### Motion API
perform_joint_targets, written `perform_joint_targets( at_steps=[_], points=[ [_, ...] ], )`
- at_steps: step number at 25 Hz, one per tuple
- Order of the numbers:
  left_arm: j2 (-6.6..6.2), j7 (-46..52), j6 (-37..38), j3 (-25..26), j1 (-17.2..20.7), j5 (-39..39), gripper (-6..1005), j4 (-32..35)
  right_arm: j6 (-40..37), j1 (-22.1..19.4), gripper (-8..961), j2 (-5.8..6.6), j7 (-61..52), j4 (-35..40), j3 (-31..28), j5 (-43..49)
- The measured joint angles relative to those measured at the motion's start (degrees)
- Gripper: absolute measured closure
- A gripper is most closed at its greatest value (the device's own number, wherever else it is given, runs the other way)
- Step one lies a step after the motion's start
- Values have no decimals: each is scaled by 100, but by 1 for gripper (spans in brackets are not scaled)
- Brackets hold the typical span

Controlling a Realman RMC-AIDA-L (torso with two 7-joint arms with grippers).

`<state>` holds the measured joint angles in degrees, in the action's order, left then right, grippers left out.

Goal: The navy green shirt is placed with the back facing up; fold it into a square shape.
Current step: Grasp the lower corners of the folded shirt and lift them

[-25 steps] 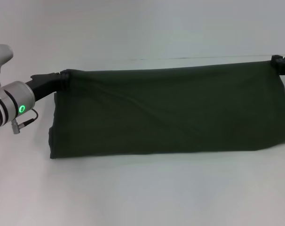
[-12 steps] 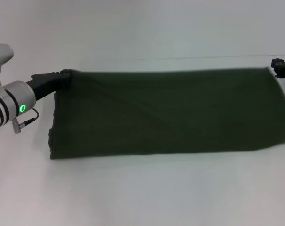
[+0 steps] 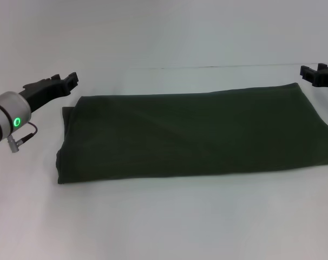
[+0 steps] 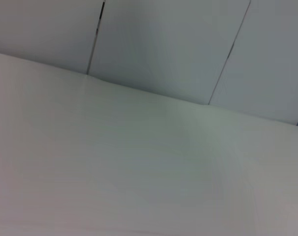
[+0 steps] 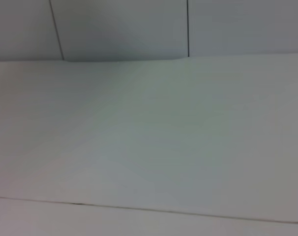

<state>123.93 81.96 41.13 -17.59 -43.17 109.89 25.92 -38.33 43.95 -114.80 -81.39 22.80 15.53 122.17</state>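
Fingers of the left gripper (image 3: 68, 80), black and blunt, stand parted with nothing between them, just off the far left corner of the navy green shirt (image 3: 191, 135), a large, plain dark olive T-shirt of soft matte fabric. That gap reads as a release: the cloth lies free on the white table (image 3: 164, 222), so the fold is laid and the grip is no longer needed. Its silver forearm with a green light reaches in from the left edge of the head view, slanting up toward the corner, clear of the cloth.

On the far right, the right gripper (image 3: 309, 74) hangs just beyond the shirt's opposite far corner, apart from it; it looks open and empty, though only its tip shows at the frame's edge.

Both wrist views show only bare table and the grey panelled wall behind.

The shirt lies flat as a long, wide band across the middle of the table, doubled over, its right end reaching the frame's edge. Judged from that shape, it is a rectangle and not yet a square, so folding the ends inward probably remains.
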Motion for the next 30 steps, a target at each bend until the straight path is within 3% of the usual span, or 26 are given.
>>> perform_joint_targets(
  at_steps=[2,4,7,11,14,17,19,22,30],
  points=[
    [-14,48,306,-3,105,-14,637,37,-84,-39,629,11,-61,4,2,0],
    [-24,102,522,-3,186,-14,576,79,-356,-131,386,35,-195,59,3,1],
    [-41,300,1408,-5,461,-14,469,272,-1023,-361,331,41,-465,335,2,0],
    [-30,332,2848,-52,898,-1,279,611,-2124,-758,257,-92,-830,956,3,0],
    [-15,327,3381,-59,1124,17,119,728,-2743,-1047,202,-243,-1033,1392,-2,1],
    [-7,299,3802,-60,1354,-3,119,824,-3168,-1288,151,-367,-1153,1720,-30,0],
    [-7,293,3914,-62,1437,-5,119,841,-3399,-1418,119,-387,-1247,1850,-38,-3],
    [-9,220,4144,-140,1715,48,119,908,-3748,-1584,86,-294,-1459,1884,-5,3],
    [-19,114,4085,-582,2010,112,120,922,-3975,-1720,87,-81,-1819,1802,19,133]
  ],
)
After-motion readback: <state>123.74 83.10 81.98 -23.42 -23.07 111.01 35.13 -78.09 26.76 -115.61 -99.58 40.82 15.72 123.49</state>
